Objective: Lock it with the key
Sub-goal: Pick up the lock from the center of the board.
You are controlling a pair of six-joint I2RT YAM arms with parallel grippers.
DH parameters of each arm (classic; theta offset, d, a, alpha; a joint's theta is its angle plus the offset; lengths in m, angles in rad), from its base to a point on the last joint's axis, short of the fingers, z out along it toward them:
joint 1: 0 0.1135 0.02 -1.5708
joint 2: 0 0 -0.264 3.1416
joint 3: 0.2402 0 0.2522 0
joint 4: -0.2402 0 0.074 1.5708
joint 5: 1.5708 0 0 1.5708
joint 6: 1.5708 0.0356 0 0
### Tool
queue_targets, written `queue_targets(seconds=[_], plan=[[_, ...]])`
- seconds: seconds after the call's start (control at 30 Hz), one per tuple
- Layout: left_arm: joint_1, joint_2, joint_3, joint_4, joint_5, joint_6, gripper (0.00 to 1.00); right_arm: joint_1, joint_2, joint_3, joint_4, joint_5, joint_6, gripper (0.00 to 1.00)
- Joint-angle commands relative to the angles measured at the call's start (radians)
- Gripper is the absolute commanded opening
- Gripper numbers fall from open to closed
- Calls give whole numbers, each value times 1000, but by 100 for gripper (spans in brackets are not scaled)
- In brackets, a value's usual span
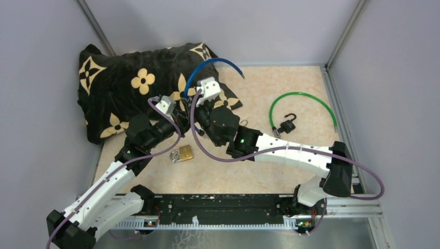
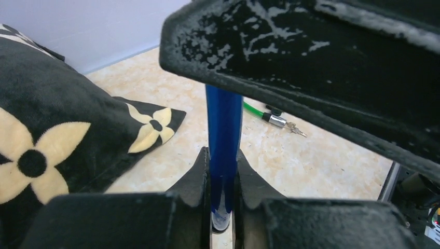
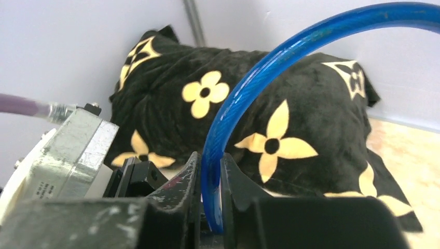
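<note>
Beige marbled tabletop (image 1: 290,88), grey walls, patterned cushion (image 1: 119,98) in the far left corner. Blue cable (image 3: 270,67) arches beside the cushion, pinched by both the left gripper (image 2: 222,176) and the right gripper (image 3: 210,174). Its glossy, springy sheath probably slips, so hold near an end. Brass padlock (image 1: 181,154) lies toward the near edge.

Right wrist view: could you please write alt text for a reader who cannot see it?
The right gripper is shut on a blue cable, which curves up and to the right. Behind it lies a black pillow with cream flowers, against a grey wall.
</note>
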Motion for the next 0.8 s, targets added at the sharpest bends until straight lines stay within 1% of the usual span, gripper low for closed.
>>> queue_targets(seconds=[0.0, 0.07, 0.1, 0.17, 0.2, 0.23, 0.3, 0.33, 0.47, 0.53, 0.67, 0.7, 0.77], plan=[[16, -58, -4, 29, -5, -12, 0, -115, -114, 74, -200, -478, 26, 37], [28, -85, -6, -9, 24, -17, 0, -241, -166, 65, -370, -765, 29, 67], [35, -95, -8, -34, 52, -27, 0, -302, -199, 47, -440, -883, 18, 77], [46, -111, -17, -69, 119, -41, 0, -433, -281, -4, -564, -1143, -49, 88], [48, -118, -24, -75, 157, -47, 0, -474, -324, -33, -607, -1215, -84, 92], [50, -123, -30, -76, 191, -55, 0, -514, -360, -64, -635, -1254, -105, 95], [54, -129, -41, -63, 255, -73, 0, -581, -421, -102, -684, -1300, -162, 96], [56, -133, -46, -54, 278, -85, 0, -614, -442, -121, -697, -1298, -173, 96], [67, -144, -54, -29, 383, -100, 0, -705, -456, -206, -690, -1197, -205, 96], [72, -146, -50, -33, 408, -109, 0, -713, -443, -243, -672, -1197, -235, 94], [83, -151, -48, -53, 413, -147, 0, -712, -448, -335, -607, -1293, -251, 91], [86, -153, -50, -52, 412, -153, 0, -713, -455, -363, -583, -1290, -242, 90], [87, -157, -55, -38, 419, -158, 0, -713, -472, -420, -530, -1224, -209, 89]])
